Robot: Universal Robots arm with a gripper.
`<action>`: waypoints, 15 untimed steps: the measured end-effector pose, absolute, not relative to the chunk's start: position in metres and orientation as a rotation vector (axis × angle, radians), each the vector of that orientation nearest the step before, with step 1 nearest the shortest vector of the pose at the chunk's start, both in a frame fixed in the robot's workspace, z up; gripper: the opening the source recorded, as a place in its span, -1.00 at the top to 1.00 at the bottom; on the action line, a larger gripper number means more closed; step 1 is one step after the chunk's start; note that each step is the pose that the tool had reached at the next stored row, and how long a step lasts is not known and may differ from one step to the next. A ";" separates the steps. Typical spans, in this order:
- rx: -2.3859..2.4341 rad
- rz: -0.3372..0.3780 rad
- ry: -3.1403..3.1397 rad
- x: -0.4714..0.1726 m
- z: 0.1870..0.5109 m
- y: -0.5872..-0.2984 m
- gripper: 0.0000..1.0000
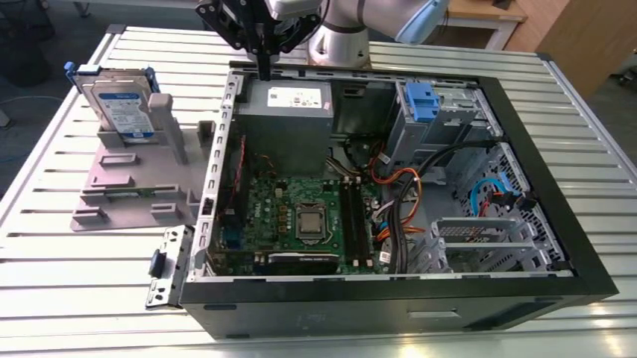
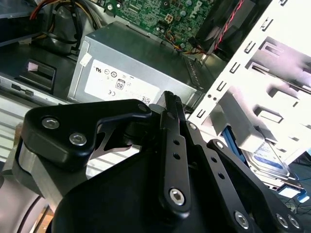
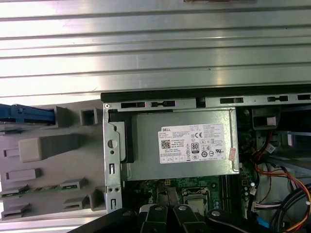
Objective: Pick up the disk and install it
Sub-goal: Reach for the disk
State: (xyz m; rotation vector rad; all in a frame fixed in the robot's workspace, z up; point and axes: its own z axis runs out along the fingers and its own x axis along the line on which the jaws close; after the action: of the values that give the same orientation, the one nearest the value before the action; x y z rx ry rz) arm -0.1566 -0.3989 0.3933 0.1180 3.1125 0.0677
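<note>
On the slatted bench (image 1: 60, 298) the disk (image 1: 119, 108) is propped upper left; the tool (image 1: 265, 71), closed and empty, is best opened wide first.

Silver disk (image 1: 121, 110), blue bracket (image 1: 76, 72).

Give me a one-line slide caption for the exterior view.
Gripper poised over the open computer case by the power supply; disk upright in the grey stand.

A slatted metal table (image 1: 80, 298) stands near wooden furniture (image 1: 572, 33) on grey floor (image 1: 25, 97).
</note>
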 end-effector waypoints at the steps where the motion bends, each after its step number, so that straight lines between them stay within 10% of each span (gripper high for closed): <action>1: 0.118 0.068 3.112 -0.157 0.393 -0.399 0.80; 15: 0.118 0.068 3.113 -0.161 0.393 -0.399 0.80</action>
State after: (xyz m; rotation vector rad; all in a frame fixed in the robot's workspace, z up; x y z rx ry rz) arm -0.1608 -0.3990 0.3933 0.1181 3.1125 0.0676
